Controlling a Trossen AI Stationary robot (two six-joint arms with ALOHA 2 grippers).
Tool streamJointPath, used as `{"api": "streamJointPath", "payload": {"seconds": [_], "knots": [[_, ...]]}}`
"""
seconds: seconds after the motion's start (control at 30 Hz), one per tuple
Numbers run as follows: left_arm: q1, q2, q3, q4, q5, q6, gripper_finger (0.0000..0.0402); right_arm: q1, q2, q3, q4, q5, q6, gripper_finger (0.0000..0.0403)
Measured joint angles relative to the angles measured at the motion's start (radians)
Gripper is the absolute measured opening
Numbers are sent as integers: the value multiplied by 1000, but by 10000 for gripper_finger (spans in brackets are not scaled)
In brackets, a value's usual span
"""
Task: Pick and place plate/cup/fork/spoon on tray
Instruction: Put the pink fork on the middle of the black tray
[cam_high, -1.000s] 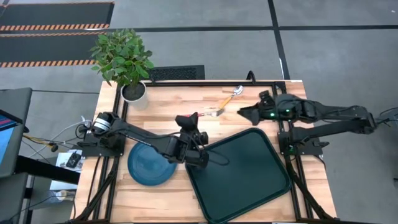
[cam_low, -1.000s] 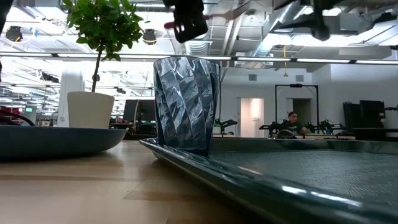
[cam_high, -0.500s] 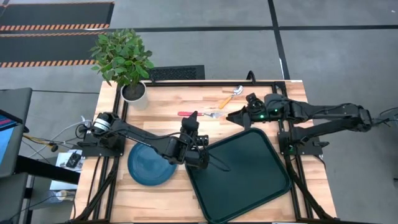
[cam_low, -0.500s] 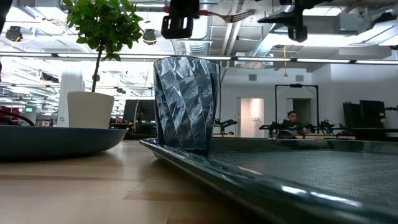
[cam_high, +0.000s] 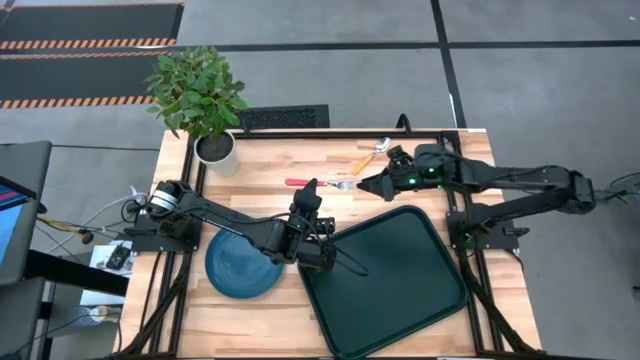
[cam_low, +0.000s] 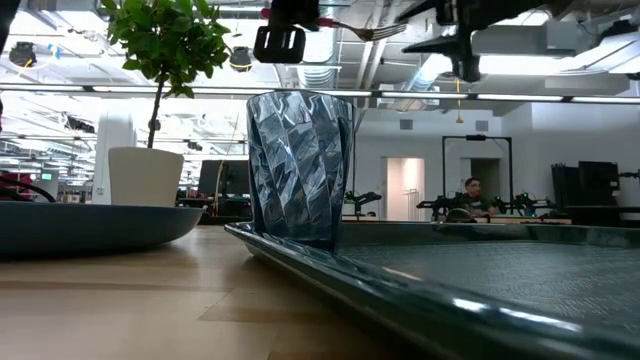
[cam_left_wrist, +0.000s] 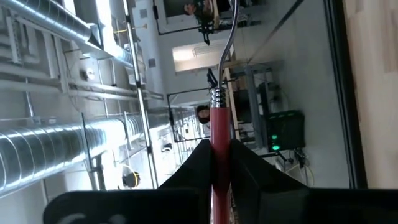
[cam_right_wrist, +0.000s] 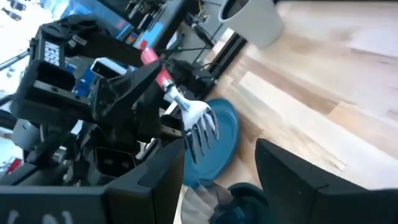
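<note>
**Fork held aloft between the two arms**

The left gripper (cam_high: 312, 190) sits above the table's middle, its fingers (cam_left_wrist: 200, 163) clamped on the red handle of the fork (cam_high: 322, 183). The fork lies level in the air, its silver prongs pointing toward 3 o'clock. The right gripper (cam_high: 366, 187) comes in from 3 o'clock and hovers just beside the prongs; in its wrist view the two dark fingers (cam_right_wrist: 163, 171) stand spread with the fork head in front of the gap, touching neither.

The spoon (cam_high: 371, 155), orange-handled, lies on the wood at about 1 o'clock from the fork, near the table's far edge. The dark green tray (cam_high: 400, 290) occupies the table's 4 o'clock quarter. The cup (cam_low: 298, 165) stands upright in the tray's corner nearest the plate, as the low view shows. The teal-blue plate (cam_high: 235, 272) rests on the wood at 9 o'clock of the tray, just beside it, partly under the left arm. A white-potted plant (cam_high: 203, 100) stands at the table's 11 o'clock corner.
</note>
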Motion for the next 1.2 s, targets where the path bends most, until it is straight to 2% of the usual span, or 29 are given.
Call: {"api": "streamJointPath", "payload": {"seconds": [0.3, 0.5, 0.87, 0.97, 1.1, 1.2], "knots": [[2, 0, 0, 0, 0, -4, 16, -30, 28, 0, 77, -25, 8, 207], [11, 0, 0, 0, 4, 1, 16, -40, 40, 0, 72, -73, 26, 151], [15, 1, -1, 15, 1, 1, 19, -44, 35, 0, 77, -78, -10, 45], [14, 1, -1, 50, 27, 8, 41, -43, 35, 0, 71, -72, -41, 11], [0, 1, -1, 113, 109, -8, 91, -50, 37, 0, 70, -79, -62, 11], [-16, 1, -1, 190, 132, -9, 128, -73, 32, 3, 70, -82, -90, 5]]}}
